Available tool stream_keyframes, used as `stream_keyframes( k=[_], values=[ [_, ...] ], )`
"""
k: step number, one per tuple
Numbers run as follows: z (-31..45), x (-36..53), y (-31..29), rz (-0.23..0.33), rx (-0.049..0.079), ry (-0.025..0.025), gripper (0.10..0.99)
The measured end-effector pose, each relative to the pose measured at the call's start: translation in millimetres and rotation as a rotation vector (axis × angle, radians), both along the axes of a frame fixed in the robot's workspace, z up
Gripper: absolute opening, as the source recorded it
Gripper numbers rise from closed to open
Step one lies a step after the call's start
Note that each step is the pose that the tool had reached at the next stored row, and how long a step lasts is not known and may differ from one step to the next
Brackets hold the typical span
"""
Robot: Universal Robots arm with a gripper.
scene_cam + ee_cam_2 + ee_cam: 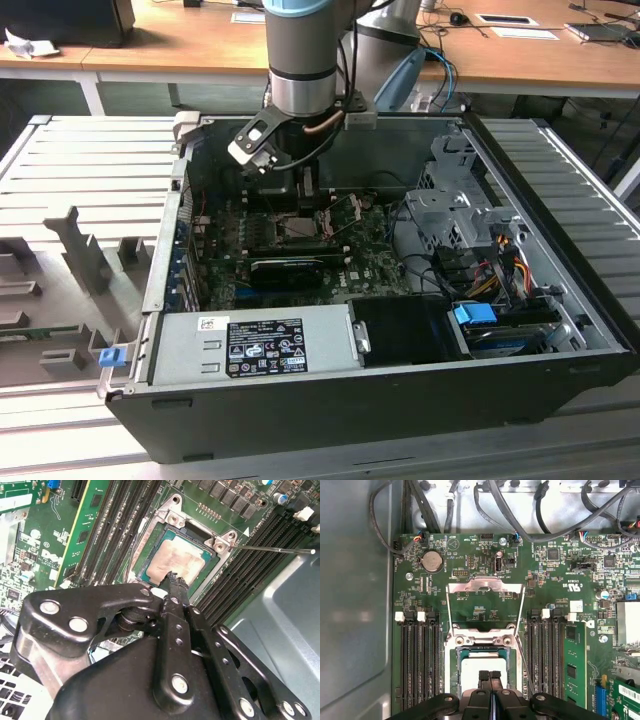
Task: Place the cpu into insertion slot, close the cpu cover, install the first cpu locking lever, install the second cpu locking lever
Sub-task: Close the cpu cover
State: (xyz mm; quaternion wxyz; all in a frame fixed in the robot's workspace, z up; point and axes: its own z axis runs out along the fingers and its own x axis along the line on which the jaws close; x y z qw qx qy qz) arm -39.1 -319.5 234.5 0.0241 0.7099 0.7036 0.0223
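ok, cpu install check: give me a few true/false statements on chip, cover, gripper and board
1. The cpu lies in the insertion slot. True.
2. The cpu cover is closed over the chip. False: it is open, tipped back off the socket.
3. The gripper is wide open. False: its fingers are pressed together, over the cpu's edge.
4. Long memory slots run along both sides of the socket. True.

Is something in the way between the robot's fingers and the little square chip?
Nothing visible is. The shut fingers have their tips right at the cpu, which lies in the insertion slot. The cpu cover stands flipped open, off the chip.
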Motion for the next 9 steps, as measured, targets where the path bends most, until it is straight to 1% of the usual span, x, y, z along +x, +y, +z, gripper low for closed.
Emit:
stream_keyframes(
  k=[4, 9],
  values=[
    [0.1, 4.6, -0.1, 0.000, 0.001, 0.0001, 0.106],
    [0.4, 4.9, 0.0, 0.000, 0.001, 0.0002, 0.106]
  ],
)
